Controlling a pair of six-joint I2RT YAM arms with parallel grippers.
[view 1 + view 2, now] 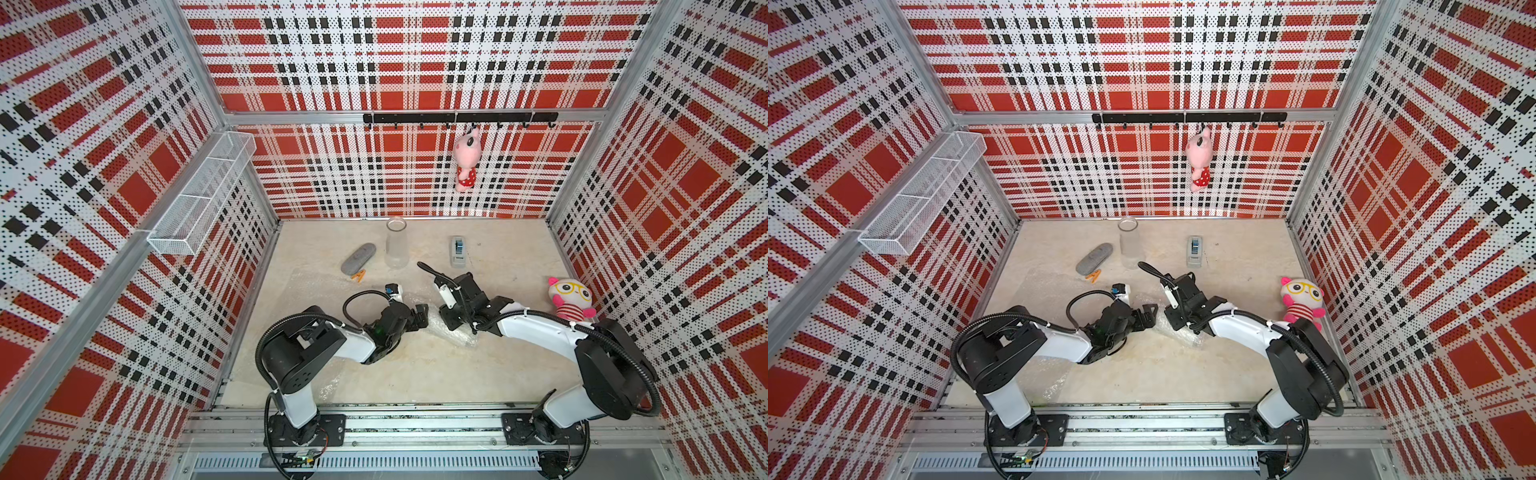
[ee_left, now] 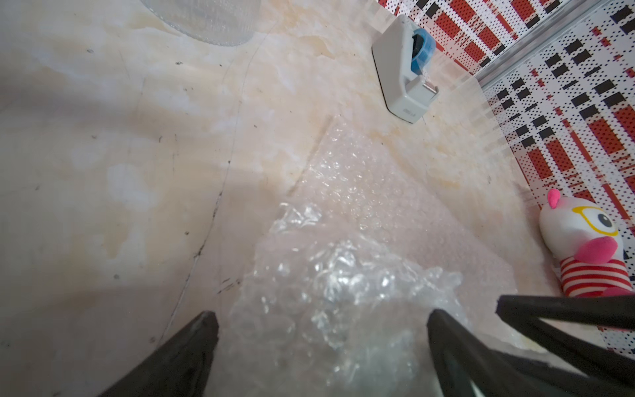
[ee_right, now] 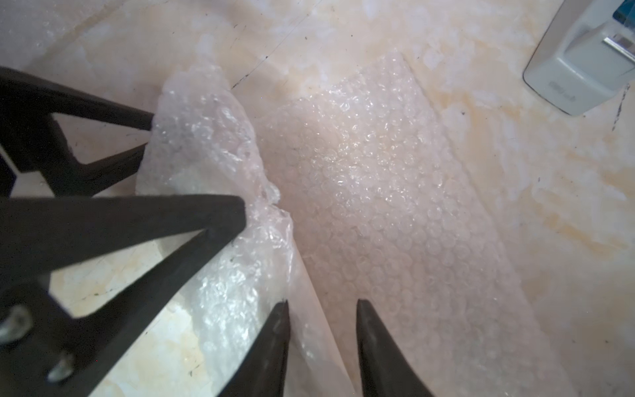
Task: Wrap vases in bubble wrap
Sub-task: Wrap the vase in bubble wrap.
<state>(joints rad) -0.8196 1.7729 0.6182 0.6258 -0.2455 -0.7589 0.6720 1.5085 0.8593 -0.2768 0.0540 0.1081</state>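
The clear glass vase (image 1: 395,246) (image 1: 1129,245) stands upright near the back wall, apart from both arms. A crumpled roll of bubble wrap (image 1: 455,332) (image 2: 330,292) (image 3: 220,165) lies mid-table between the two grippers; its flat end (image 3: 385,206) spreads toward the back. What the roll holds is hidden. My left gripper (image 1: 420,316) (image 2: 321,318) is open wide, one finger on each side of the roll. My right gripper (image 1: 445,322) (image 3: 322,303) has its jaws parted over the roll's edge, pinching nothing.
A grey oblong case (image 1: 358,258) and an orange clip (image 1: 358,275) lie left of the vase. The tape dispenser (image 1: 458,251) (image 2: 405,68) stands to the vase's right. A plush toy (image 1: 571,299) sits at the right wall. More bubble wrap lies flat at left (image 1: 309,282) and near the front (image 1: 328,386).
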